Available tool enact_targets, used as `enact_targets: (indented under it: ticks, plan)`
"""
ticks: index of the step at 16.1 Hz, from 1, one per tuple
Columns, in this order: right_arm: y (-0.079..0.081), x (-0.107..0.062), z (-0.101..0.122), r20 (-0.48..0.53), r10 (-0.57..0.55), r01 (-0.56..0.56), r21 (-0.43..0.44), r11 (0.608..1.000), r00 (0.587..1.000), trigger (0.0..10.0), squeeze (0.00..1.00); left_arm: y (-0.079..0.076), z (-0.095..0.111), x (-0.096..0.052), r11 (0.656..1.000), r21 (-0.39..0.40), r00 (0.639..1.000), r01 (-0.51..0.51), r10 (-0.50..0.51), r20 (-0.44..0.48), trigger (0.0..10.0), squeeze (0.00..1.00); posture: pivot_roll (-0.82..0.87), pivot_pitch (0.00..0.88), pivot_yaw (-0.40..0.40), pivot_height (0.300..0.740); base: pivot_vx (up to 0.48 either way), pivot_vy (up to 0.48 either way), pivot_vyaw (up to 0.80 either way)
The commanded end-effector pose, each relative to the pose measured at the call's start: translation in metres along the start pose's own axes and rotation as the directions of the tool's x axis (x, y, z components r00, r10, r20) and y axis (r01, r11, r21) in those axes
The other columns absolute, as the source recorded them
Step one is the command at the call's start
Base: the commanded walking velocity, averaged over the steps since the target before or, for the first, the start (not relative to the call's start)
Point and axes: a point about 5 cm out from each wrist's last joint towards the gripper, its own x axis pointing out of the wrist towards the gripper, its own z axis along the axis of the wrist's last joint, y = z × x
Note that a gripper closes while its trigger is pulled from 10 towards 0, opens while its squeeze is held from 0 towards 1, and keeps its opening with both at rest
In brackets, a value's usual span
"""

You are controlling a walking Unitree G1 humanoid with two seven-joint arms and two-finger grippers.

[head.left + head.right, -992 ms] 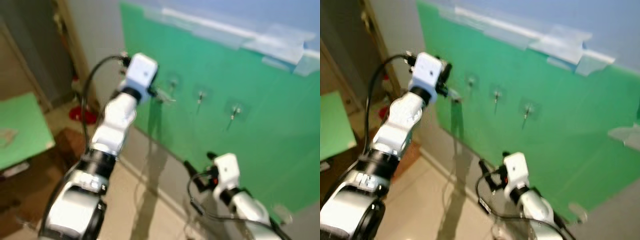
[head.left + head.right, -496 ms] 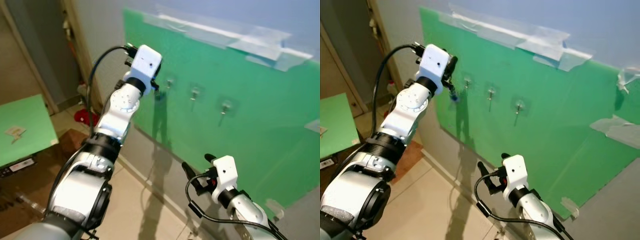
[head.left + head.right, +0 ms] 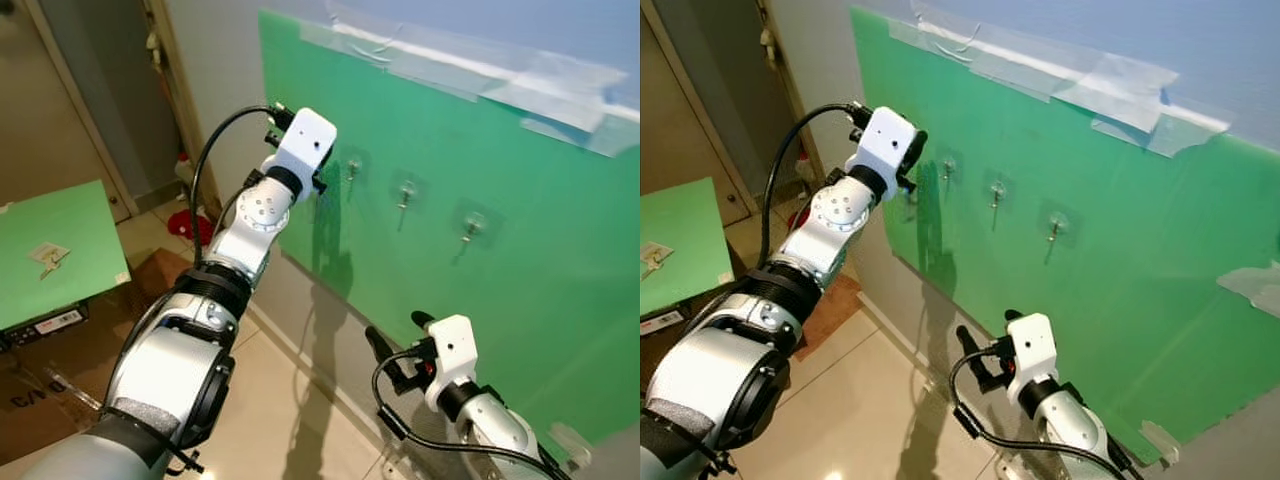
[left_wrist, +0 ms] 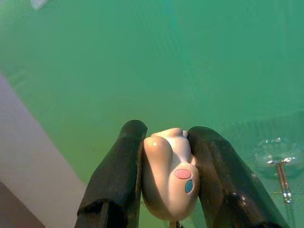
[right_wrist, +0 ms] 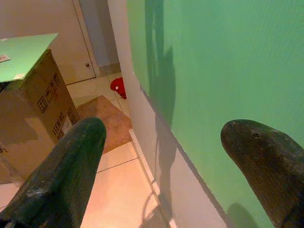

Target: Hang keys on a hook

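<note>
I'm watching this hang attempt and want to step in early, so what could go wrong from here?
1. The left end effector grips only the pale pink figure keychain charm, with no key ring visible; the loop may miss the leftmost clear adhesive wall hook.
2. That hook sits off to one side of the fingers, so a straight push could hit the green wall sheet instead.
3. The hooks are stick-on; pressing hard might peel one off.

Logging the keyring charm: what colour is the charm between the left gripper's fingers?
Pale peach-pink charm, with a pink and a blue spot; clearest in the left wrist view.
</note>
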Motion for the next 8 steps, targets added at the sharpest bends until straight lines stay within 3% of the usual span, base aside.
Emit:
enact_targets:
  ticks: [1,5,8]
  plan:
    - [0.001,0.0,0.005,0.011,-0.003,0.003,-0.004,1.0,1.0,10.0,0.0,0.0,0.009,0.004,0.999,0.032,0.999,-0.001,-0.001,0.042,0.0,0.0,-0.18,0.0,0.05,0.74,0.0,0.0,0.0]
    - [0.0,-0.004,0.004,0.01,-0.014,0.014,-0.005,1.0,1.0,10.0,0.0,-0.013,0.011,0.003,0.991,0.127,0.993,0.049,-0.062,0.101,0.0,0.0,-0.2,0.0,0.057,0.74,0.0,0.0,0.0]
    - [0.0,-0.005,0.004,0.01,-0.021,0.021,-0.002,1.0,1.0,10.0,0.0,-0.024,0.015,0.002,0.986,0.157,0.986,0.061,-0.084,0.145,0.0,0.0,-0.21,0.0,0.066,0.74,0.0,0.0,0.0]
